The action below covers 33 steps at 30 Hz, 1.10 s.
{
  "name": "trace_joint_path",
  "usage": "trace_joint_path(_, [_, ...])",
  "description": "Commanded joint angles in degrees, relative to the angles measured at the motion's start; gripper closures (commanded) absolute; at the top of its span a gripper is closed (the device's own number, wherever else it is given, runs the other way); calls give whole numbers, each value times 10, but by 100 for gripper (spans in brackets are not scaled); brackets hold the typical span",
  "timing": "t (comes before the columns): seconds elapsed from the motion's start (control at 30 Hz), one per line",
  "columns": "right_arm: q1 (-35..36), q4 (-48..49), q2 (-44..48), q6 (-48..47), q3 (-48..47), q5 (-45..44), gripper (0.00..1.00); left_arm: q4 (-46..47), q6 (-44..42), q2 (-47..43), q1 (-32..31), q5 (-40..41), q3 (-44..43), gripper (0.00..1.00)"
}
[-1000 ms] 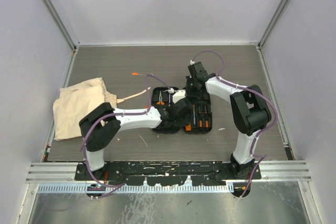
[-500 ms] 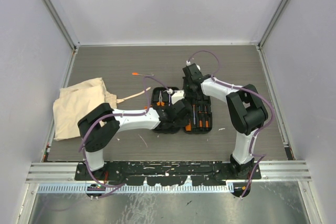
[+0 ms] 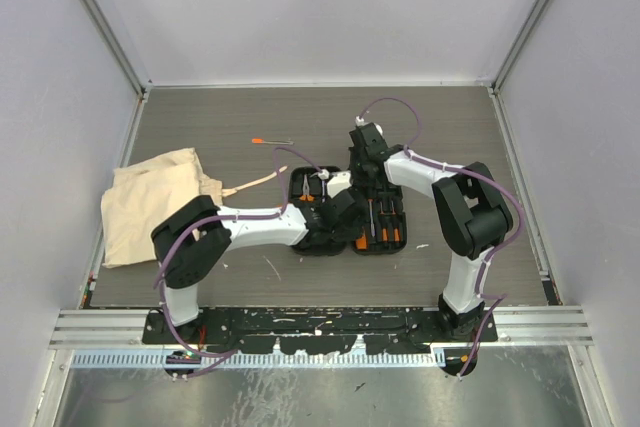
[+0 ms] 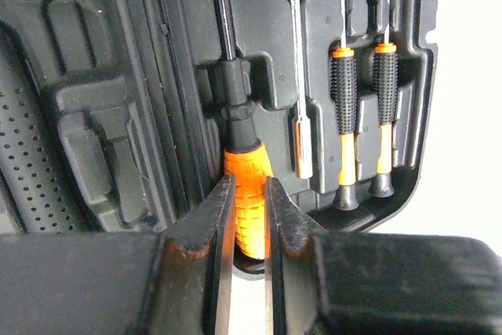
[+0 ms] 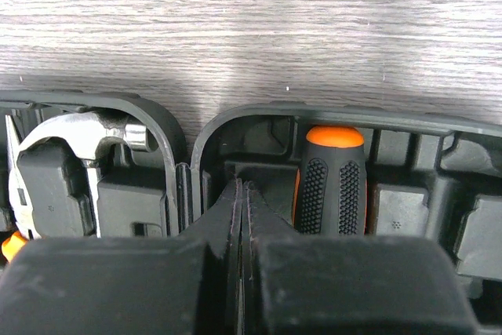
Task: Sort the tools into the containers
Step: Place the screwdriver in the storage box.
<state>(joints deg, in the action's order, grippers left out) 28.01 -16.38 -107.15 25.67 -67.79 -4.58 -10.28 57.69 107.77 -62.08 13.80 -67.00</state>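
Left claw (image 4: 247, 191) clamps a fat orange-handled screwdriver (image 4: 245, 161), probably seating it in the black moulded plastic case (image 4: 94, 115) beneath. Right claw (image 5: 241, 192), pinched together empty, seemingly steadies that case.

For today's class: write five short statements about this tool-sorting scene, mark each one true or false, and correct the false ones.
1. The left gripper is clamped on an orange-handled screwdriver. True.
2. The right gripper holds the hammer. False: its jaws are shut on nothing, and the hammer lies in its slot in the tool case.
3. The tool case lies open. True.
4. The thin orange-tipped driver is inside the beige bag. False: it lies on the bare table, beyond the case.
5. In the top view, the beige bag lies to the right of the case. False: it lies to the left.
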Motion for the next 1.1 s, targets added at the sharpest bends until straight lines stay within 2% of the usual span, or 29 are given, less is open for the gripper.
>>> trace_joint_path(0.0, [12, -90, -28, 7, 42, 38, 99, -104, 10, 94, -7, -52, 34, 100])
trace_joint_path(0.3, [10, -84, -11, 12, 51, 53, 99, -134, 13, 124, -5, -64, 30, 100])
trace_joint_path(0.57, [8, -98, 13, 9, 44, 74, 99, -181, -9, 61, -3, -19, 50, 100])
trace_joint_path(0.83, [8, -112, 55, 12, 57, 80, 99, -209, -11, -2, 11, 12, 111, 100])
trace_joint_path(1.07, [8, -112, 95, 23, 71, 93, 99, -235, -31, -56, 13, 51, 108, 100])
